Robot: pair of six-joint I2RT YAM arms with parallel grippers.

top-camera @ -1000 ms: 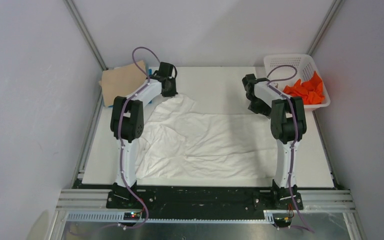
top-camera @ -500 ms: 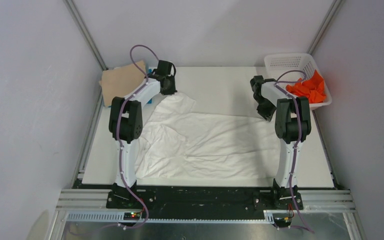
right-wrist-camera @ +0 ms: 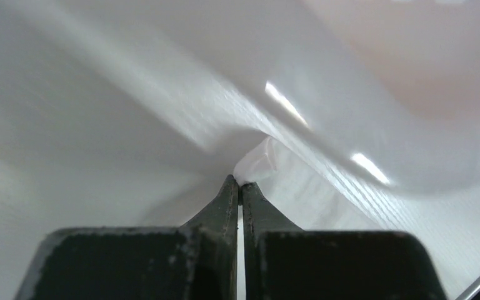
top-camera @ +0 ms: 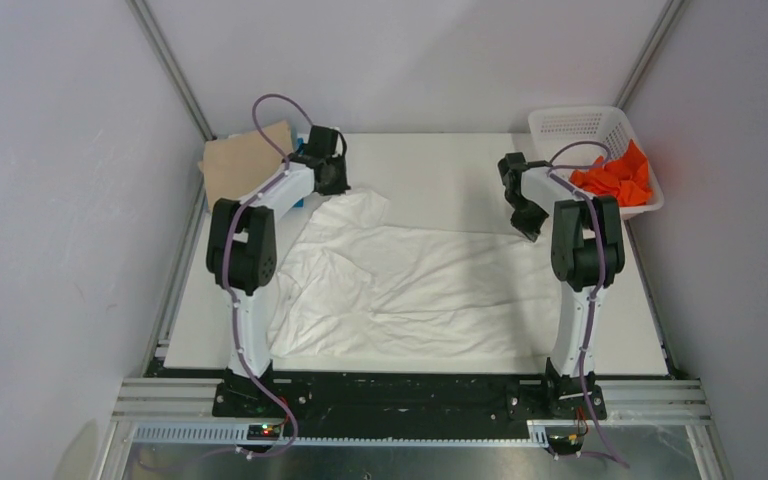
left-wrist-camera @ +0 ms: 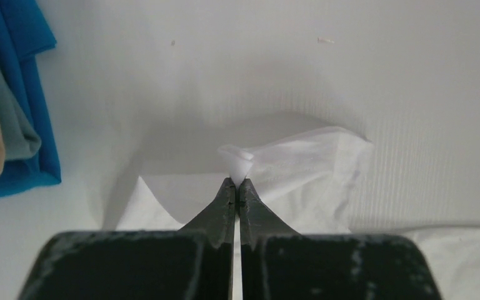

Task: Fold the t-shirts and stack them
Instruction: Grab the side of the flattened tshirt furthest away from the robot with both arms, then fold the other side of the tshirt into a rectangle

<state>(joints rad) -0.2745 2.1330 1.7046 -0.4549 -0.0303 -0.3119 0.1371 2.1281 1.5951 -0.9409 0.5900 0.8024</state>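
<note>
A thin white t-shirt (top-camera: pixel 410 285) lies spread and wrinkled over the middle of the table. My left gripper (left-wrist-camera: pixel 237 182) is shut on a pinch of its far-left corner (left-wrist-camera: pixel 236 160), seen from above beside the left gripper (top-camera: pixel 332 186). My right gripper (right-wrist-camera: pixel 240 182) is shut on a pinch of the white t-shirt (right-wrist-camera: pixel 259 164) at its far-right corner, where the right gripper (top-camera: pixel 528 226) shows from above. A beige-tan t-shirt (top-camera: pixel 243 160) lies folded at the back left on a bright blue t-shirt (left-wrist-camera: pixel 34 100). An orange t-shirt (top-camera: pixel 615 180) is crumpled in the basket.
A white plastic lattice basket (top-camera: pixel 570 123) stands at the back right corner, against the right wall. Bare white table (top-camera: pixel 430 170) lies behind the white t-shirt. Grey walls close in on the left, back and right.
My right gripper closed on the white t-shirt's far-right corner. The left arm shifted slightly left with its pinch held.
</note>
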